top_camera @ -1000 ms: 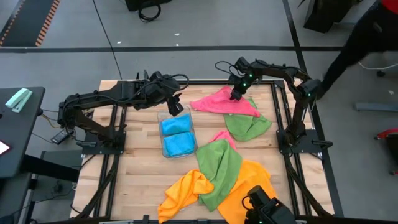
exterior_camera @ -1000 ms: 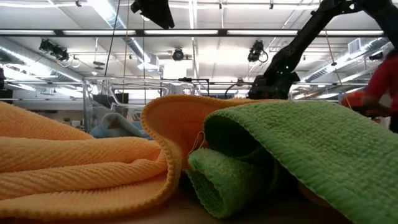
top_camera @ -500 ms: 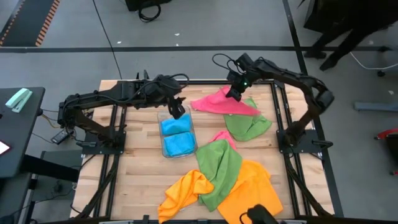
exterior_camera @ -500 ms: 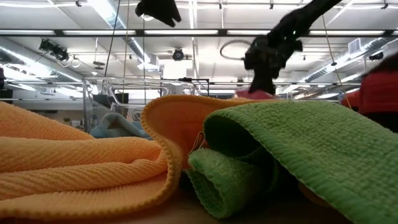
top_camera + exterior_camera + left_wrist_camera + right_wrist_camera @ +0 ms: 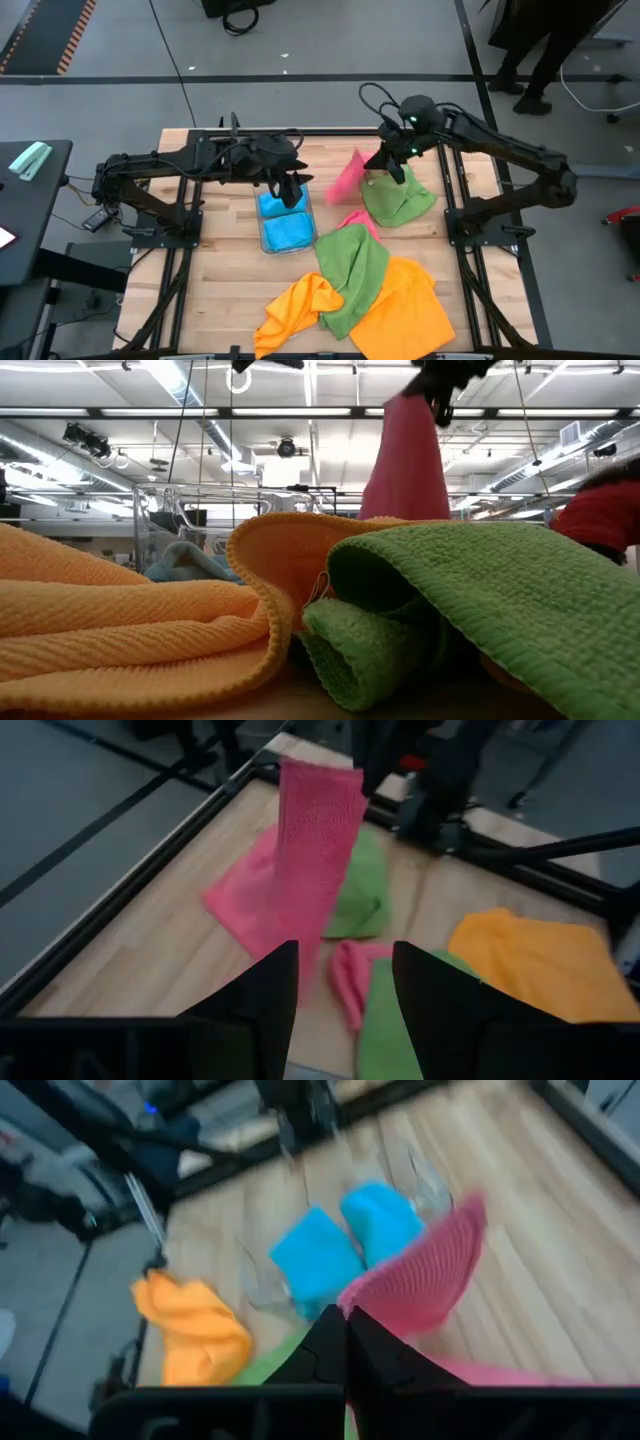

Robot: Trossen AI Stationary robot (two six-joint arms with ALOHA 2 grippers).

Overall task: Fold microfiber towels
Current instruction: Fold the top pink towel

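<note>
Right gripper [image 5: 397,160] pinches the pink towel [image 5: 349,177], dangling above the tabletop [image 5: 225,270]; left gripper [image 5: 291,190], part-open and empty, hovers over the tray [image 5: 262,245].

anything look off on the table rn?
Nothing damaged. Unfolded towels lie in a crumpled, overlapping heap at the near edge. The right gripper holds a pink towel hanging in the air. Two blue towels sit in the clear tray.

An orange towel [image 5: 130,615] fills the near left. Beside it a green towel [image 5: 500,600] drapes over a rolled green fold [image 5: 365,650]. Behind them a pink towel [image 5: 407,460] hangs from a dark claw [image 5: 440,395] at the top edge. A clear tray [image 5: 175,520] holds blue cloth [image 5: 185,560].
</note>
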